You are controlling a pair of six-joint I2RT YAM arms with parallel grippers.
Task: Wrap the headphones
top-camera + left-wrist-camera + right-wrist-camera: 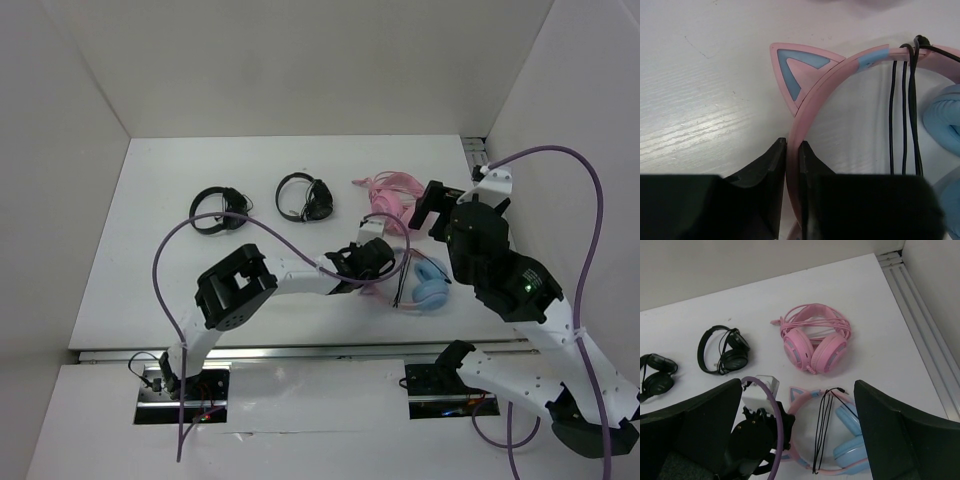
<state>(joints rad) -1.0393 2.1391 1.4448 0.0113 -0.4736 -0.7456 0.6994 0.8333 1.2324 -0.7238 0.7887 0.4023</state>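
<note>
The headphones (428, 288) lie flat on the white table, with light blue ear cups (852, 447) and a pink headband (822, 92) that has a cat ear (792, 72). The thin black cable (824, 430) runs in a few strands across the band's loop, and it also shows in the left wrist view (903, 110). My left gripper (792, 143) is shut on the headband just below the cat ear; it also shows in the top view (372, 262). My right gripper (797, 386) is wide open and empty, high above the headphones, and it shows in the top view (437, 210).
All-pink headphones (815, 342) lie just behind the blue pair. Two black headphones (725, 350) (657, 377) lie further left along the back. A metal rail (922, 325) runs along the right wall. The left arm's purple cable (776, 425) loops beside the headband.
</note>
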